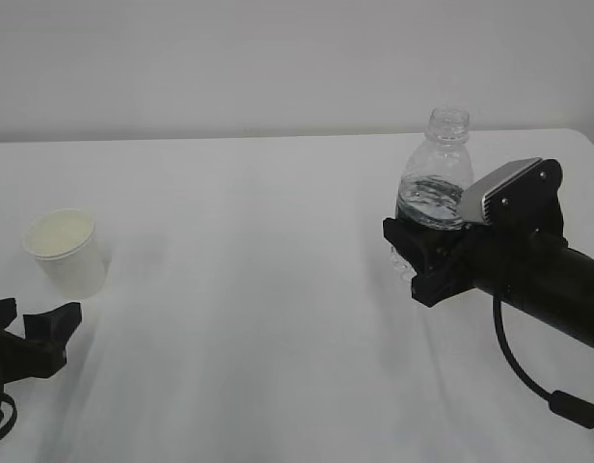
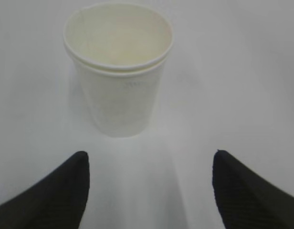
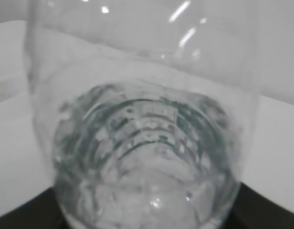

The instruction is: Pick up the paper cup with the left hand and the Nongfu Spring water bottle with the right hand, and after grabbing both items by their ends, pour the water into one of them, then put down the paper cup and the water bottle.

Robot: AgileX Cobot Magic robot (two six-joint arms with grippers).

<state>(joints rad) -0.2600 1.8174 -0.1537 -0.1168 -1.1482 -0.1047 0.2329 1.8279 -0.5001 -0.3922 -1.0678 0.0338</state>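
Gripping the Nongfu Spring water bottle (image 1: pixel 435 179) around its lower body, the right gripper (image 1: pixel 427 253) holds it upright at the right side of the white table (image 1: pixel 258 318), the water (image 1: pixel 432 198) visible inside. The left gripper (image 2: pixel 149 183) sits spread wide and empty just before the paper cup (image 2: pixel 119 67), which stands upright at the table's left.

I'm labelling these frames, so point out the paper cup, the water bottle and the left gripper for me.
paper cup (image 2: pixel 119 98): left wrist view, on its outer side wall.
water bottle (image 1: pixel 437 178): exterior view, on the clear shoulder above the water.
left gripper (image 2: pixel 149 191): left wrist view, midway between its two black fingers.
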